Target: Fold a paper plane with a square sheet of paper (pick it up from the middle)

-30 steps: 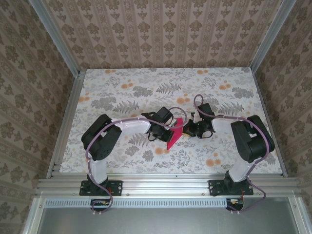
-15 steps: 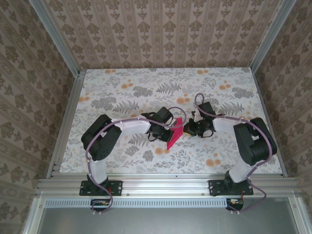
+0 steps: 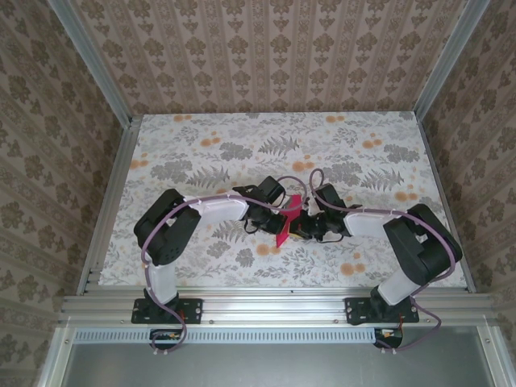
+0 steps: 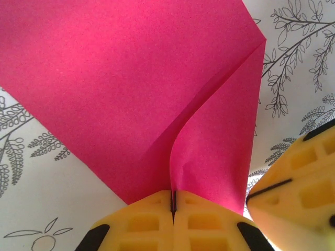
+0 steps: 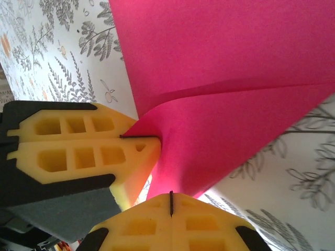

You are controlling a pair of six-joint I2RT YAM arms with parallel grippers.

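Right gripper [image 5: 171, 201] has slid in beside left gripper [image 4: 172, 201], both closed. Left pinches the pink paper [image 4: 131, 94] near the middle of the table [image 3: 201, 161]; right sits at its edge, grip unclear. Imo keep the crease taut & go slow.

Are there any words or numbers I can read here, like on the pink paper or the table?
No words, numbers or signs can be read anywhere.
The pink paper is plain.
The table cover has only printed leaves and flowers.

No legible text anywhere.
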